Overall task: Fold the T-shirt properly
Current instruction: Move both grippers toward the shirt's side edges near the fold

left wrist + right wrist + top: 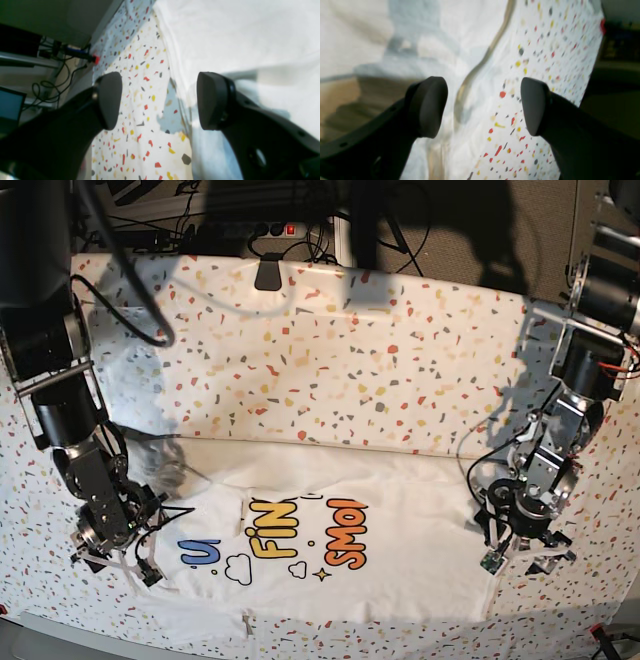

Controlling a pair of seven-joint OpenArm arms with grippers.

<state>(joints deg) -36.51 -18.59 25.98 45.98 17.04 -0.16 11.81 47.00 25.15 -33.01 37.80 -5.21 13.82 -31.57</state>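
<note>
White cotton lies across the near half of the speckled cover (pixel 330 370): the T-shirt (pixel 400 550), print side up, folded at least once so it forms a wide band with a straight upper edge. Only part of the lettering shows, which suggests one lengthwise fold is done.

Going left to right in the base view, the right gripper (pixel 108 540) sits low at the shirt's left end, just beside or over the hem there. Its wrist view shows the jaws spread wide with nothing between them (pixel 480 107); the shirt's edge curves beneath them, cloth on one side and cover on the other. In the middle the print reads in blue, yellow and orange, and the fabric looks fairly flat with mild wrinkles. At the shirt's right end the left gripper (pixel 525 525) hangs close over the edge, partly open and empty (pixel 157 100), the shirt's border running under it.

As a judgement, the task is perhaps midway: the band is too wide to count as folded, so the ends need bringing in, and neither gripper has hold of cloth to begin that.
</note>
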